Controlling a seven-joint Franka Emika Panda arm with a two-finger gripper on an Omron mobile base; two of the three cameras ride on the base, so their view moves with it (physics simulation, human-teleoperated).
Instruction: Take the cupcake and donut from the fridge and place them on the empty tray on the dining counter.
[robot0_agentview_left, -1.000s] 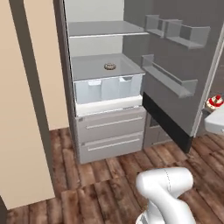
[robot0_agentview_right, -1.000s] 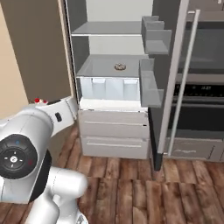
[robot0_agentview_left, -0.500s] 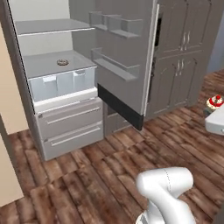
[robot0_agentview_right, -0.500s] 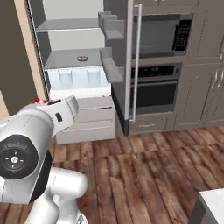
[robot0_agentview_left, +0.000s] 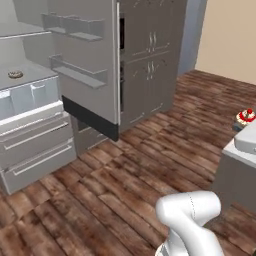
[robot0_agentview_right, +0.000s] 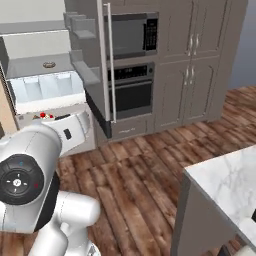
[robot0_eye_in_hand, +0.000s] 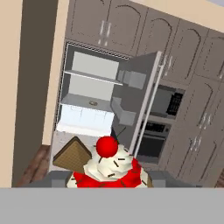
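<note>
Cupcake (robot0_eye_in_hand: 109, 168) close at the bottom, open fridge (robot0_eye_in_hand: 103, 100) beyond, donut (robot0_eye_in_hand: 92, 103) on its shelf.

— How many sweets do you count?
— One cupcake (robot0_eye_in_hand: 108, 168) at six o'clock in the hand view, one donut (robot0_agentview_left: 15, 75) at ten o'clock.
— Fridges?
— One fridge (robot0_agentview_left: 75, 65), holding two drawers (robot0_agentview_left: 35, 147).
</note>
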